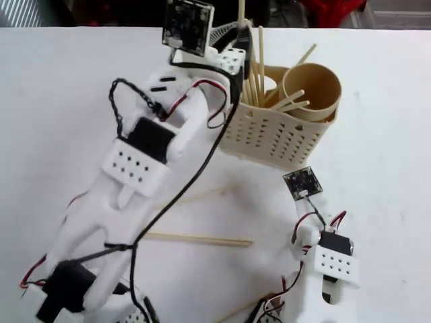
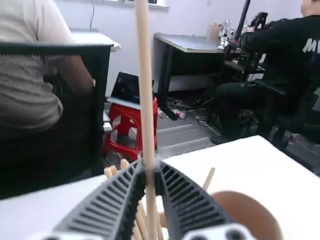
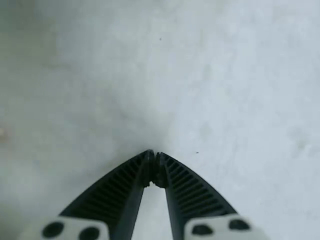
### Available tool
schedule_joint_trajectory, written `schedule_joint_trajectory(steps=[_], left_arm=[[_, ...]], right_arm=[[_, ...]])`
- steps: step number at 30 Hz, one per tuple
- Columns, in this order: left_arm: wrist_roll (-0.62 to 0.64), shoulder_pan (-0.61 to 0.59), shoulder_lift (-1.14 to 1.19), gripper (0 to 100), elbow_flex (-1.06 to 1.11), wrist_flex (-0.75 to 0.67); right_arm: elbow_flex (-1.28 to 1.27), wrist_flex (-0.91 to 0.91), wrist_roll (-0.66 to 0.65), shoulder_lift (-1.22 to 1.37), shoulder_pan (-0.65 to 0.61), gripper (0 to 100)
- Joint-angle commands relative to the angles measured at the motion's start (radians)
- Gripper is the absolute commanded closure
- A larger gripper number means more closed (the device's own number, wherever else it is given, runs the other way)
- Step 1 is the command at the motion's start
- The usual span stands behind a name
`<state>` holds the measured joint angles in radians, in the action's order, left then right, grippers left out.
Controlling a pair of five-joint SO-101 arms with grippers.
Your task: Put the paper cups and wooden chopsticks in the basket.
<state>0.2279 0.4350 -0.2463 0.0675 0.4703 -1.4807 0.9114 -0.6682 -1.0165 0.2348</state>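
Cups (image 1: 313, 91) sit in the basket (image 1: 276, 141); left hand (image 2: 151, 172) pinches a chopstick (image 2: 144, 75) above it, right hand (image 3: 154, 161) closed, empty; loose sticks (image 1: 199, 239) lie on the tabletop (image 1: 377, 175).

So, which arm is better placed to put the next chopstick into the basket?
Left. The left end effector is shut on an upright chopstick at the basket; the right end effector is shut, holding nothing, over the table.
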Motion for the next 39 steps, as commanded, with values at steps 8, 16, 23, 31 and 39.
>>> schedule_joint_trajectory(steps=[8, 16, 23, 31, 39], left_arm=[[0.063, -0.024, 0.096, 97, -0.054, -0.124], [0.061, -0.024, 0.117, 97, -0.044, -0.110], [0.061, -0.027, 0.114, 96, -0.048, -0.060], [0.063, -0.039, 0.108, 90, -0.054, -0.011], [0.063, -0.104, 0.108, 90, -0.167, 0.157]], right_arm=[[0.037, -0.018, -0.011, 0.005, -0.010, 98.1], [0.037, -0.018, -0.011, 0.005, -0.010, 98.1], [0.037, -0.025, -0.011, 0.005, -0.010, 98.1], [0.037, -0.025, -0.011, 0.005, -0.010, 98.1], [0.037, -0.025, -0.011, 0.005, -0.008, 98.1]])
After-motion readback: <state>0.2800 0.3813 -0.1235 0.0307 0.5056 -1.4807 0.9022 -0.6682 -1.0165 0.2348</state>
